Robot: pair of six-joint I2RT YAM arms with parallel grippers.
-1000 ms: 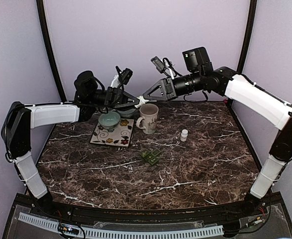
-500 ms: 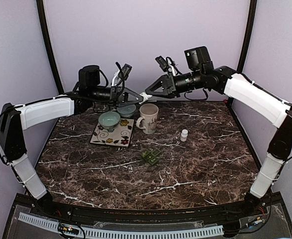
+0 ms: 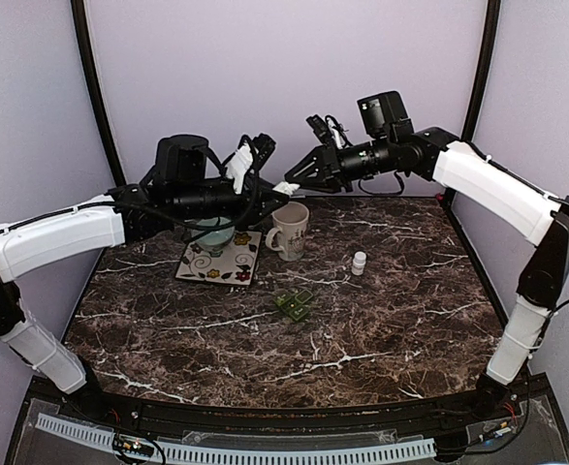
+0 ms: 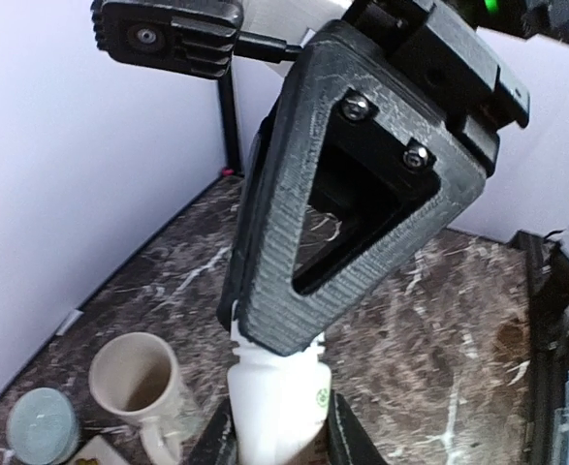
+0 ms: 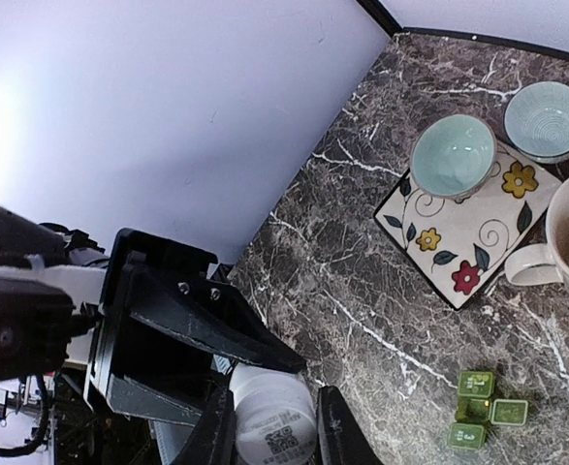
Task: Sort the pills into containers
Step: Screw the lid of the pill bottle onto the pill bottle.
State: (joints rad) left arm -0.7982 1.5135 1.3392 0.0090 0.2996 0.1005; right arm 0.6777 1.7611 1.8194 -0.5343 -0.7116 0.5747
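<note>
Jaws of left gripper (image 4: 279, 431) and right gripper (image 5: 265, 426) both clenched one white pill bottle (image 4: 276, 392), aloft toward the table's (image 3: 410, 320) twelve o'clock above the mug (image 3: 289, 230). It was apparently not yet opened, so sorting into the green organiser (image 3: 294, 304) looked wholly undone.

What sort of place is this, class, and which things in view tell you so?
Most likely a robot test bench in a lab: a left arm and right arm bolted at the edge of a marble-patterned table, plain lilac backdrop walls, and staged props like a mug and green pill organiser.
</note>
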